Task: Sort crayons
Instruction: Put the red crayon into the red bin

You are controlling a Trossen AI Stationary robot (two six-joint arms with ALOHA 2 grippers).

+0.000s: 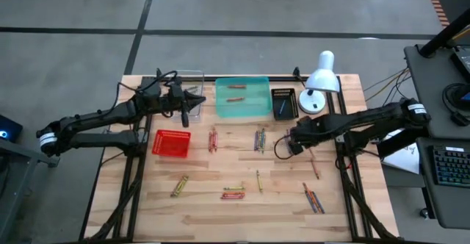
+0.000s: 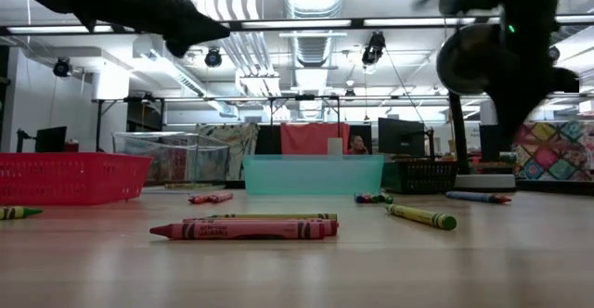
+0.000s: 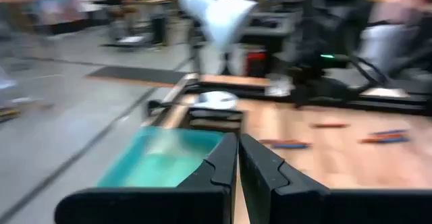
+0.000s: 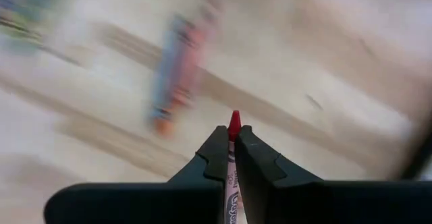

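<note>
Sorting is judged to be at an early-to-middle stage: two thin wax crayons (image 1: 235,93), orange-brown, are seen lying in the shallow translucent teal plastic tray (image 1: 222,110) at the back of the table, while most are still scattered over the light wooden slatted tabletop (image 1: 198,200). Loose groups are seen in the high view: a red cluster (image 1: 213,139) near the middle, a mixed green/blue cluster (image 1: 260,140) beside it, a yellow-green pair (image 1: 179,186) toward the front left, red and yellow ones (image 1: 233,192) front centre, a single green one (image 1: 258,181), and a mixed bunch (image 1: 313,198) front right. The red mesh plastic basket (image 1: 170,143) looks empty as far as can be told; the contents of the clear plastic bin (image 1: 192,79) cannot be made out, and a blue crayon is seen in the small black mesh basket (image 1: 283,103). The right gripper (image 4: 229,158) is clamped on a red crayon (image 4: 234,125), tip pointing forward, held above the table right of centre, near the green/blue cluster. The left gripper (image 3: 238,158) is closed with nothing visible between the fingers, and is held above the back left of the table beside the teal tray. A white desk lamp (image 1: 319,79) is stood at the back right corner. Beyond the table, grey floor, a side desk with a keyboard (image 1: 449,167) and, in the low view, an open workshop with ceiling ducts and a person (image 2: 355,145) far off are seen.
</note>
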